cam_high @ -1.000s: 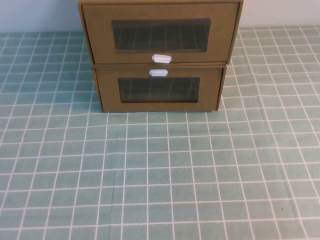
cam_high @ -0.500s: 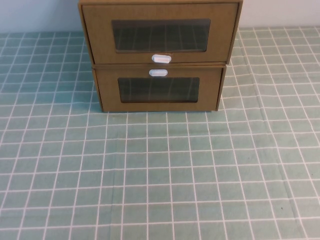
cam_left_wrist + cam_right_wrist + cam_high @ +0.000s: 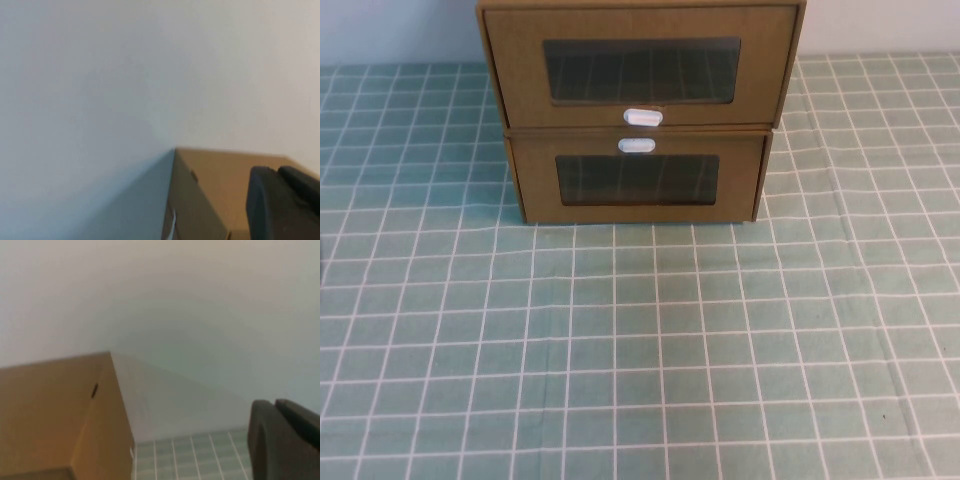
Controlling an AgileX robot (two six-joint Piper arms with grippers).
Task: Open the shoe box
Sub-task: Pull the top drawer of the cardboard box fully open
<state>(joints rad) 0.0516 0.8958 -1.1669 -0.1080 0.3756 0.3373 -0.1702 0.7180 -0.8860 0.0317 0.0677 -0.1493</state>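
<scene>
Shoe box: two brown cardboard drawer boxes stacked up, sitting at 12 o'clock on the table, pretty much centred

Facing: both fronts point to 6 o'clock, straight at the robot

Long axis: the visible fronts run 9 to 3; can't see how deep they go

Upper box: dark window in the front, white handle on its bottom edge, drawer looks flush and shut

Lower box: same window, its own white tab on the top edge, so the two pulls sit just above and below each other; also shut

Around it: green checked tablecloth runs from the box fronts out to 6, 9 and 3 o'clock; pale wall right behind at 12

Left gripper: only a dark chunk at the edge of its own wrist view, a top corner of the box and the wall beyond it; spread or pressed together, can't tell

Right gripper: same deal in its wrist view, box corner and a bit of cloth beyond; pressed together, holding nothing
</scene>
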